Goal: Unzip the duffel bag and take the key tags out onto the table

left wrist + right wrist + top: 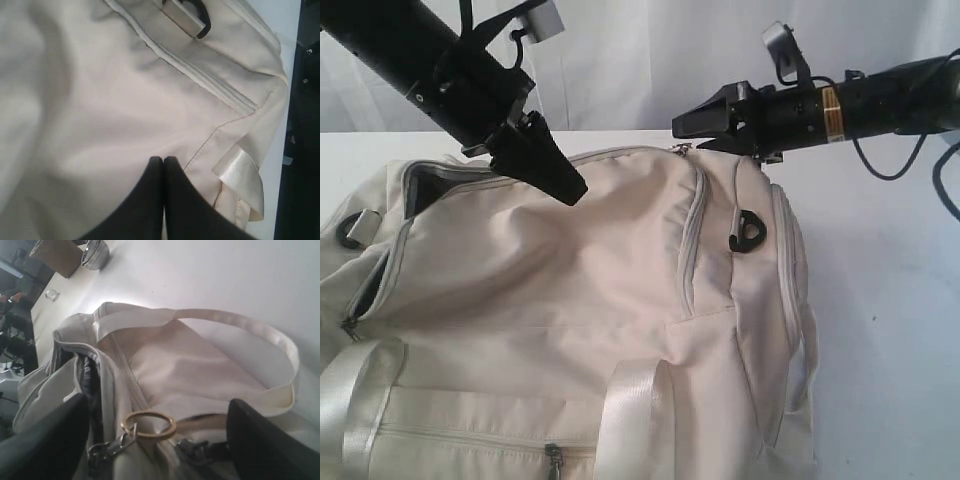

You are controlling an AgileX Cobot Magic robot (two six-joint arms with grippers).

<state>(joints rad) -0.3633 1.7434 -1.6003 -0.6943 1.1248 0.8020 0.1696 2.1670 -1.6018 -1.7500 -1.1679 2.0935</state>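
Exterior view: black left gripper (575,190), pinched shut and empty, points at the large cream fabric duffel bag (570,300) lying on the wide white table (890,320); black right gripper (682,128) hovers at the bag's far edge. Left wrist view: closed fingers (150,200) over bag fabric. Right wrist view: jaws spread wide, holding nothing; a brass-coloured ring (155,435) lies between them, beside the bag's dark-lined opening (90,375).

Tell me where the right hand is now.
In the exterior view the right hand hovers open at upper right, over the top edge of the duffel bag, just above a zipper pull.
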